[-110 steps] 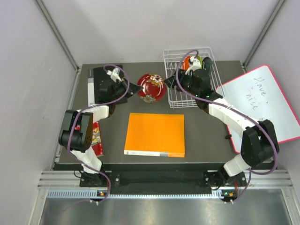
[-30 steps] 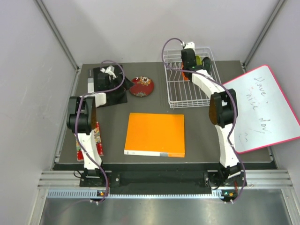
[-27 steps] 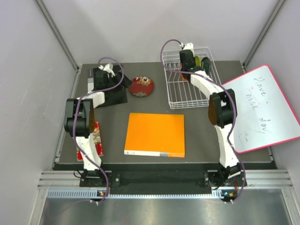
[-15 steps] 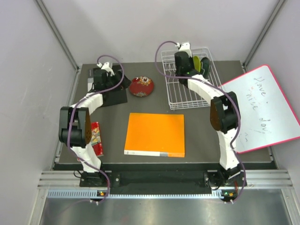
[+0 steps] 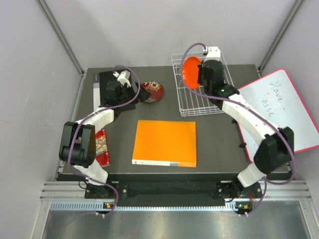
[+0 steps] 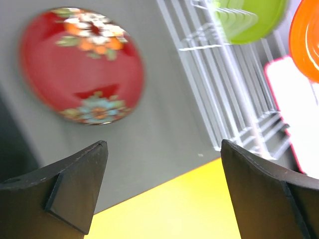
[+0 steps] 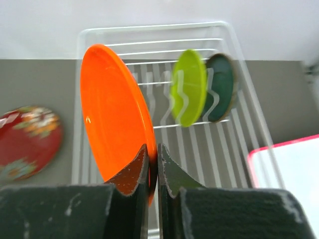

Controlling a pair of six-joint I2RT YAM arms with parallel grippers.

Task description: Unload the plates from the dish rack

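Note:
My right gripper [image 5: 199, 74] [image 7: 153, 154] is shut on the lower rim of the orange plate [image 5: 191, 71] [image 7: 114, 109]. It holds the plate upright above the left part of the white wire dish rack [image 5: 188, 107] [image 7: 149, 30]. A lime green plate [image 7: 189, 92] [image 6: 249, 20] and a dark green plate [image 7: 222, 87] stand between the rack's prongs. The dark red patterned plate [image 5: 153, 90] [image 6: 82, 64] lies flat on the table left of the rack. My left gripper [image 5: 141, 93] [image 6: 163, 149] hangs open and empty just beside it.
A big flat orange square [image 5: 165, 143] [image 6: 174, 209] lies mid-table. The pink-edged whiteboard [image 5: 281, 107] [image 7: 289, 169] leans at the right. A black mat [image 5: 105, 87] sits at the back left, and a red packet [image 5: 102, 147] lies near the left arm.
The right gripper has lifted the orange plate up out of the rack's prongs. The left arm is still beside the red plate, now open.

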